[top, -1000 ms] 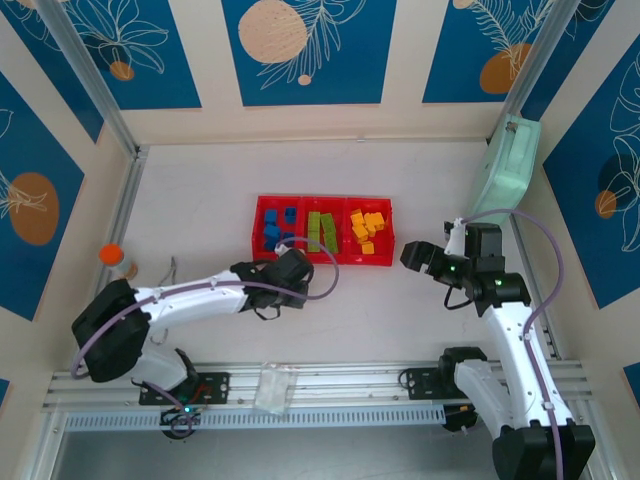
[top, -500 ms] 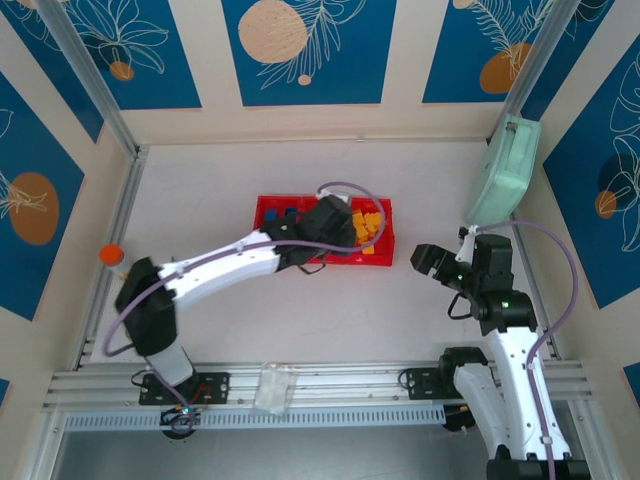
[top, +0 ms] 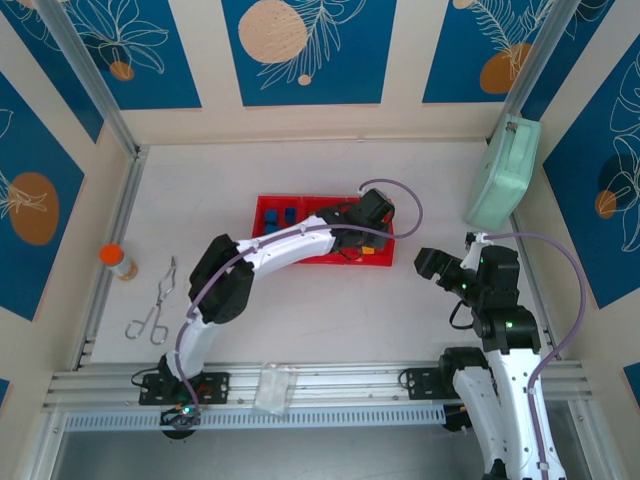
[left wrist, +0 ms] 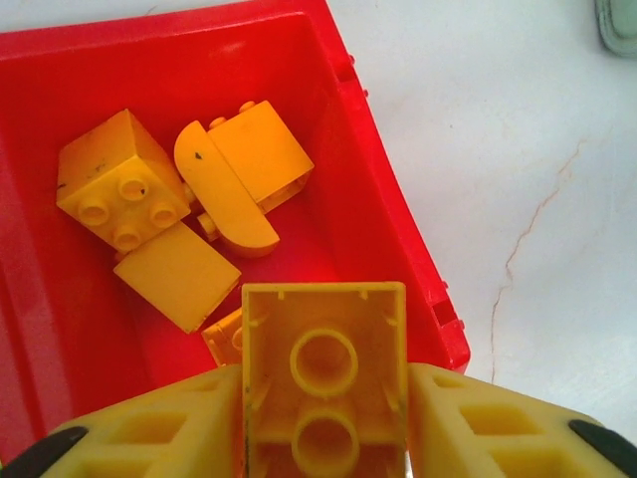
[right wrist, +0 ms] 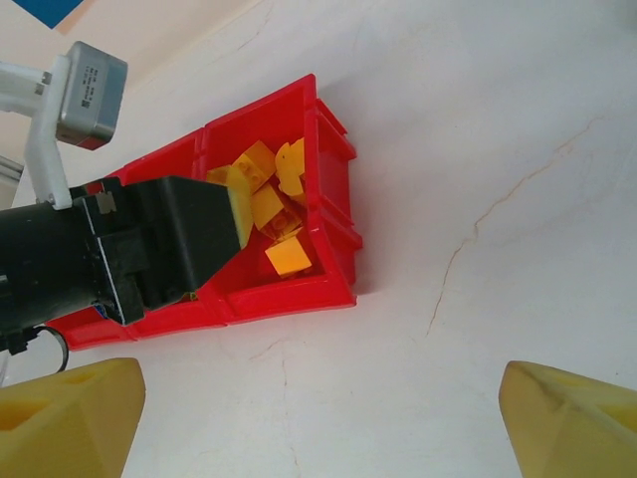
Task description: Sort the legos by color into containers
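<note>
Above the rightmost red bin (left wrist: 390, 239) — left gripper (left wrist: 323, 430) with yellow brick (left wrist: 323, 363).

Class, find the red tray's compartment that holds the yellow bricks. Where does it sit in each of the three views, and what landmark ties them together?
Top external: the compartment is the tray's right end, centre of the picture, partly under the left arm.
Left wrist: compartment fills the upper left.
Right wrist: compartment sits left of centre.
Shared landmark: the left gripper over it, holding a yellow brick.
</note>
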Robot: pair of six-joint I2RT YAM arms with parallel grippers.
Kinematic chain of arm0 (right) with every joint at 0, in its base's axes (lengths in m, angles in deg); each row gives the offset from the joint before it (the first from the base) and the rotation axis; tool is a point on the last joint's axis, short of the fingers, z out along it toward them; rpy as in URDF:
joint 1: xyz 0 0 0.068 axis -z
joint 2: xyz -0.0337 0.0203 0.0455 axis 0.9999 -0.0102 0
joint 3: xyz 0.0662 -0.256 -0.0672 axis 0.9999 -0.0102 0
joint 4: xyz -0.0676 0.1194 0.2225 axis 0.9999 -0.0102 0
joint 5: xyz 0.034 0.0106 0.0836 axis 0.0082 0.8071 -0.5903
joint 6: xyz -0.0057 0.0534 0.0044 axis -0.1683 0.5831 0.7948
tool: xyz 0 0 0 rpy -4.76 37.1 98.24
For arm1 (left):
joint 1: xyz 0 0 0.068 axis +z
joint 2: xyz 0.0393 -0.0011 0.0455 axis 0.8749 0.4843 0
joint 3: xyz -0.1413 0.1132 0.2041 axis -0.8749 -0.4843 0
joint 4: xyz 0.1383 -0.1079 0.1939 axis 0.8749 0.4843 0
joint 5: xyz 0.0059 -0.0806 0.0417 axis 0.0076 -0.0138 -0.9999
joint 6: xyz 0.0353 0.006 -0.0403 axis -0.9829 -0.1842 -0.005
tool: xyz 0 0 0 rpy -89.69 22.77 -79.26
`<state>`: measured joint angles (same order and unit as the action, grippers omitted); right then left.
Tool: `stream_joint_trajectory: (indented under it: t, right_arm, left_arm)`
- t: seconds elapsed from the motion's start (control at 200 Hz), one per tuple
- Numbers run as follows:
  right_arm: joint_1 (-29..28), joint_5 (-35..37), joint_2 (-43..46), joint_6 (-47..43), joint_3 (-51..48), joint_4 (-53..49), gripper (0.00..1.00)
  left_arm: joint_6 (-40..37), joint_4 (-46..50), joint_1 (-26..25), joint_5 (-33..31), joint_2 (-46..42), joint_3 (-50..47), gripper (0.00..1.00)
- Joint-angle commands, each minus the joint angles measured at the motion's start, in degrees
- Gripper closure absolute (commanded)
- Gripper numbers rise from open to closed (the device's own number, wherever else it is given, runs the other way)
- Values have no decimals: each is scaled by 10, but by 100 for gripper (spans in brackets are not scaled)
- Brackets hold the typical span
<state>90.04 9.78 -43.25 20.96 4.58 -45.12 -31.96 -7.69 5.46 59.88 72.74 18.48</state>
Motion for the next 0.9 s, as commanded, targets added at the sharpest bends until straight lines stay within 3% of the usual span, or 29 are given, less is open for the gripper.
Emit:
stream_joint_trajectory:
  t: [0.0,0.145,0.29,0.475,0.64,0.75,0.89]
  right_arm:
    - [3,-20,3,-1,-3,8,6]
    - [2,-34,-4,-2,-7,13,3]
    - [2,-39,-23,-5,-5,15,1]
    - [3,-30,-60,-18,-18,50,1]
    - [-1,-8,-76,-83,-98,210,1]
    - [-10,75,-87,-148,-175,368,1]
    - [6,115,-197,-161,-229,541,1]
  left_arm:
    - [7,14,3,4,4,22,46]
    - [-6,-9,3,-6,-32,-16,32]
    - [-40,-80,5,-20,-127,-133,22]
    - [-155,-106,20,-98,-281,-302,4]
    - [-246,-109,61,-191,-420,-465,1]
    - [-285,-145,104,-264,-537,-586,1]
    - [-325,-308,168,-241,-740,-791,1]
